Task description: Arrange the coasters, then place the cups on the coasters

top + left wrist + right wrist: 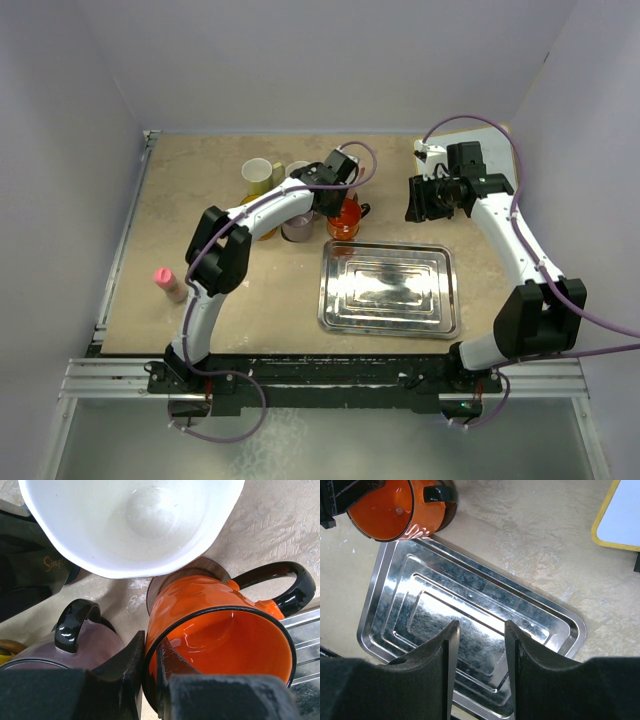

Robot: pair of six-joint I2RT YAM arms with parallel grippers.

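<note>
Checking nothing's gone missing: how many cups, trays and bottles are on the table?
Cups: 6
Tray: 1
Bottle: 1
Total: 8

A dark round coaster (pixel 157 590) lay mostly hidden beneath the glossy orange-red mug (pixel 220 630); the white-interior cup (pixel 135 525) ran off the left wrist view's top edge, its outside unseen.
</note>
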